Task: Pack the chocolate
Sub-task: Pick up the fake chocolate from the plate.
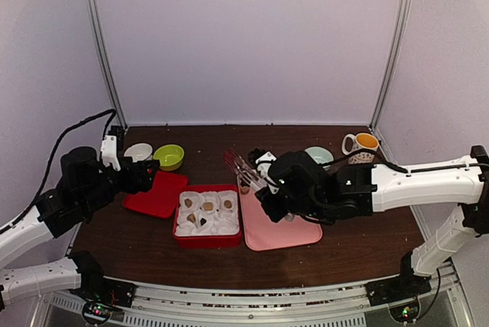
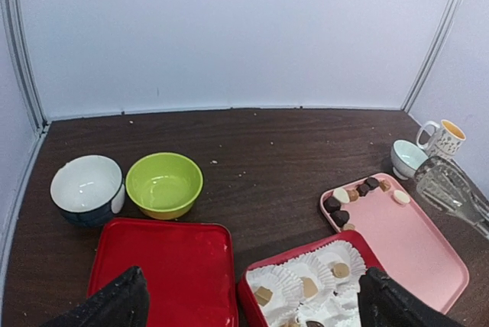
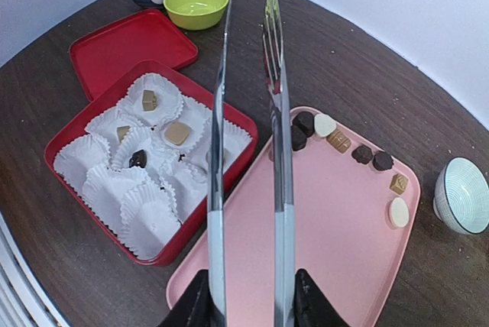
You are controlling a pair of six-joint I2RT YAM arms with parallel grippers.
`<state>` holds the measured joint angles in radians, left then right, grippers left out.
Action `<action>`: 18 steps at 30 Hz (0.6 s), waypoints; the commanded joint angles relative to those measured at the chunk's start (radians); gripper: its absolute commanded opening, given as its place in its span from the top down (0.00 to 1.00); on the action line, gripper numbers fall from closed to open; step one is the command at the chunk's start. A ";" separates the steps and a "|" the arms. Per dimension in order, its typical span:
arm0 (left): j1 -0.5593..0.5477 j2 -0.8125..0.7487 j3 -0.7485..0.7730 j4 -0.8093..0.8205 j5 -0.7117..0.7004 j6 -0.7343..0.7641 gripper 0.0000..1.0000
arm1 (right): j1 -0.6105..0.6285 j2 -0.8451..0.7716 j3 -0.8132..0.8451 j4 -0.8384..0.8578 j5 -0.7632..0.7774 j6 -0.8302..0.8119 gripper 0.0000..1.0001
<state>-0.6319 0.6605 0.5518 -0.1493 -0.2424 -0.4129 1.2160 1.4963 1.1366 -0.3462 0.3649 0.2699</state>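
table (image 1: 137,243): dark brown wood, filling the lower half of the top view; all items rest on it.
right gripper (image 3: 249,300): bottom centre of the right wrist view, closed on the handle end of the tongs.
left gripper (image 2: 252,300): fingers at the two lower corners of the left wrist view, jaws spread wide and holding nothing; it hangs above the red lid and red box.
pink tray (image 3: 306,228): lower right of the right wrist view, touching the red box's side.
red box (image 1: 206,239): centre of the top view, lined with white paper cups (image 3: 153,220).
red lid (image 2: 164,266): lies flat at the lower left of the left wrist view, just beside the box.
tongs (image 3: 218,151): long, pale metal; blades apart with nothing between the tips, reaching over the box edge and tray.
green bowl (image 2: 163,183): left of centre, touching the white-and-blue bowl (image 2: 86,188).
mug (image 1: 361,146): orange inside, upper right of the table.
pale blue bowl (image 3: 464,195): right edge, off the tray.
chocolate (image 3: 338,141): a row of dark, tan and cream pieces along the tray's far edge; five more pieces sit in separate paper cups in the box.
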 commanded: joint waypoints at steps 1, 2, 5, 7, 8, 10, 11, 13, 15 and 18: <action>0.007 -0.002 -0.008 0.064 -0.088 0.165 0.02 | -0.024 -0.074 -0.101 0.064 0.063 0.034 0.70; 0.006 0.002 -0.010 0.066 -0.148 0.184 0.02 | -0.033 -0.084 -0.116 0.055 0.068 0.042 0.70; 0.008 0.004 -0.057 0.129 -0.348 0.237 0.02 | -0.047 -0.118 -0.160 0.031 0.076 0.057 0.70; 0.023 0.007 -0.097 0.215 -0.410 0.296 0.02 | -0.052 -0.148 -0.192 0.031 0.079 0.060 0.70; 0.044 0.014 -0.107 0.242 -0.416 0.310 0.02 | -0.054 -0.163 -0.208 0.033 0.080 0.060 0.70; 0.098 0.047 -0.126 0.292 -0.418 0.333 0.02 | -0.060 -0.195 -0.236 0.038 0.078 0.057 0.70; 0.121 0.072 -0.145 0.344 -0.422 0.360 0.02 | -0.063 -0.210 -0.248 0.039 0.070 0.054 0.70; 0.154 0.139 -0.186 0.487 -0.446 0.420 0.02 | -0.069 -0.237 -0.268 0.042 0.057 0.040 0.70; 0.183 0.204 -0.212 0.585 -0.470 0.439 0.02 | -0.079 -0.258 -0.281 0.033 0.046 0.028 0.70; 0.268 0.297 -0.157 0.542 -0.428 0.395 0.02 | -0.094 -0.290 -0.299 0.005 0.031 0.015 0.70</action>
<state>-0.4435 0.8715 0.3565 0.2493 -0.6544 -0.0402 1.1408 1.2541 0.8570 -0.3332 0.3977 0.3069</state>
